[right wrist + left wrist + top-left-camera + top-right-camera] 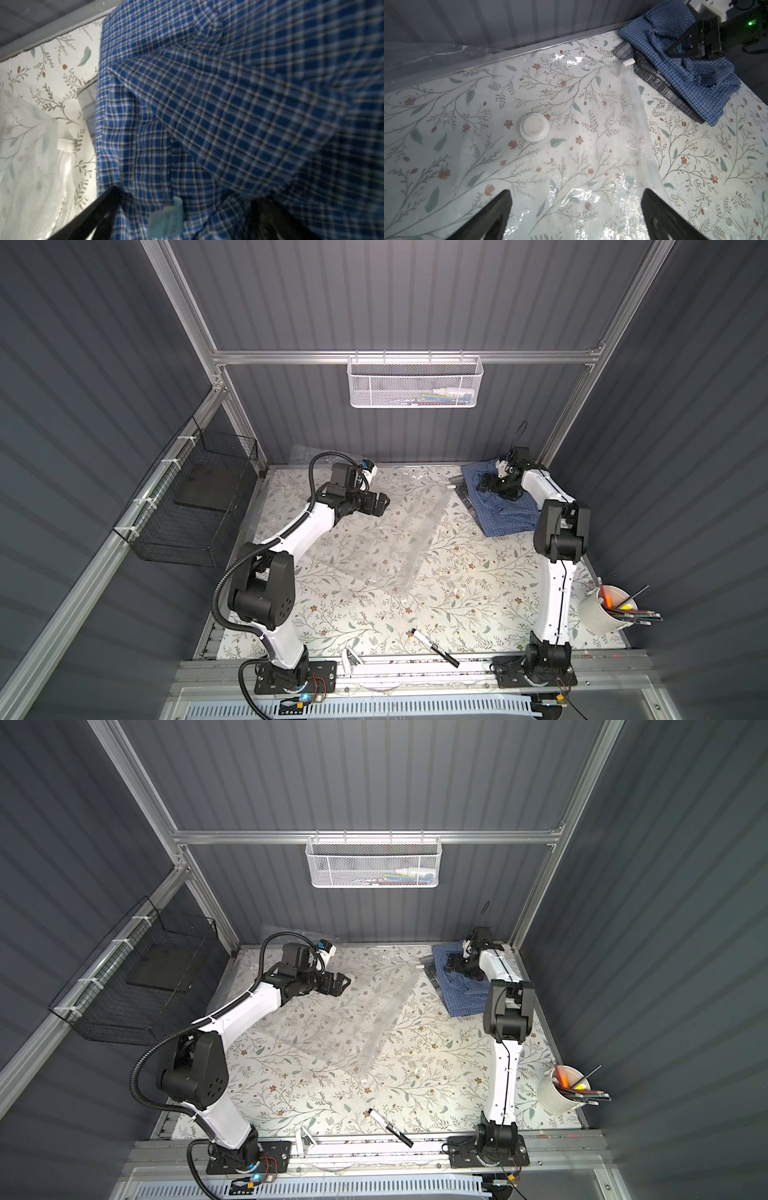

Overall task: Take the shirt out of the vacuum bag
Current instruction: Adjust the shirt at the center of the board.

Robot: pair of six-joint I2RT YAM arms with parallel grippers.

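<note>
Shirt [509, 514], blue check, lies crumpled in the far right corner of the table [478, 597], fully outside the vacuum bag [390, 531]. It sits on top of a folded grey plaid garment [652, 76]. The bag is flat, empty-looking and clear in the middle of the table, running from the far side toward the near side. Its round white valve cap [534, 127] faces up and its white zip slider [628, 62] is just beside the grey garment.

My right gripper [484, 483] is low over the shirt with its jaws spread wide and nothing clamped. I cannot tell whether the fingertips [113, 193] touch the cloth. My left gripper [384, 504] hangs above the far left part of the bag, jaws wide apart too, holding nothing.

A black marker [436, 647] is at the near edge and a white cup [602, 616] of pens is near right.
</note>
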